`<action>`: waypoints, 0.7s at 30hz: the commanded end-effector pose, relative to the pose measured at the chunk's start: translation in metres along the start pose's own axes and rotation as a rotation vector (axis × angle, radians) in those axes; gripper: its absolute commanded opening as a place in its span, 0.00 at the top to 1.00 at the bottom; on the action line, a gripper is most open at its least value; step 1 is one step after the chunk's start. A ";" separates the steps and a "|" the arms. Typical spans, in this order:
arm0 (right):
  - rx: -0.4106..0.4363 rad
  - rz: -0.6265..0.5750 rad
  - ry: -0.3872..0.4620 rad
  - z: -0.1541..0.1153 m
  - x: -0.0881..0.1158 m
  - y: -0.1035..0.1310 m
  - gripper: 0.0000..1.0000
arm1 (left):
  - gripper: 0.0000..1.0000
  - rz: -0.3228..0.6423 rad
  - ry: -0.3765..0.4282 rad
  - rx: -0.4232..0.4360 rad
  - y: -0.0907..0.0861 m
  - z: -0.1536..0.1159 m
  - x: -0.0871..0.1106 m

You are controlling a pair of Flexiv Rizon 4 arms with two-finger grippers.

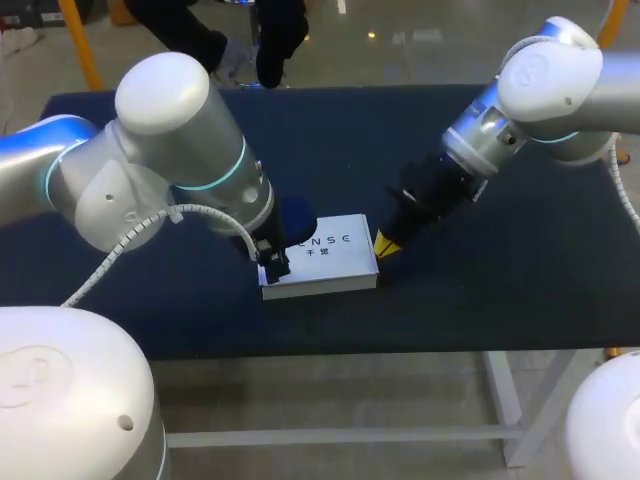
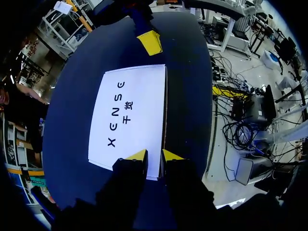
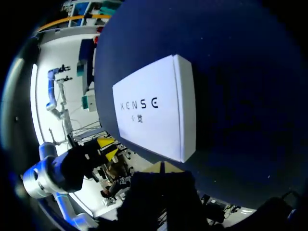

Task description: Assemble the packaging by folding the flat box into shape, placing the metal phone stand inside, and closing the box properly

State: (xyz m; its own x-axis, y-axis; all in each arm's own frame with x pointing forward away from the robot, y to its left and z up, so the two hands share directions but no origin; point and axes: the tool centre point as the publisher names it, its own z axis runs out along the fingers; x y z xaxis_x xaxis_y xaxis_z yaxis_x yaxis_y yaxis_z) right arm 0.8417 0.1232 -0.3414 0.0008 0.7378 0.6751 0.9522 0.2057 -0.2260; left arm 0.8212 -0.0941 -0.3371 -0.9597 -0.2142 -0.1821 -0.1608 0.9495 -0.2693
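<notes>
The white box (image 1: 322, 262) lies shut and flat on the middle of the table, printed lid up; the phone stand is not visible. My left gripper (image 1: 273, 263) sits at the box's left end. In the left wrist view its yellow tips (image 2: 154, 156) stand slightly apart, open, over the near edge of the box (image 2: 130, 115). My right gripper (image 1: 385, 243) is shut, its tips together at the box's right end, by the near corner of the box (image 3: 154, 113) in the right wrist view (image 3: 161, 167). It also shows beyond the box's far end as the right gripper (image 2: 150, 42).
The dark blue table (image 1: 500, 290) stretches around the box. Its front edge runs just below the box, its far edge behind both arms. My left arm's elbow (image 1: 170, 150) bulks over the table's left half.
</notes>
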 end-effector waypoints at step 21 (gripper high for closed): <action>-0.368 -0.298 -0.127 -0.114 -0.028 -0.051 0.00 | 0.00 -0.398 0.076 -0.247 -0.031 -0.044 0.056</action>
State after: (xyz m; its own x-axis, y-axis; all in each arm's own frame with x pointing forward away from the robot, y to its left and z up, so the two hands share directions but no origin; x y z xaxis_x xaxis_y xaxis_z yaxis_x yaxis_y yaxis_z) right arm 0.8340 0.0214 -0.2694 -0.3017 0.7582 0.5781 0.9527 0.2634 0.1518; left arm 0.7608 -0.1179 -0.2976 -0.8273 -0.5610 -0.0280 -0.5501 0.8193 -0.1619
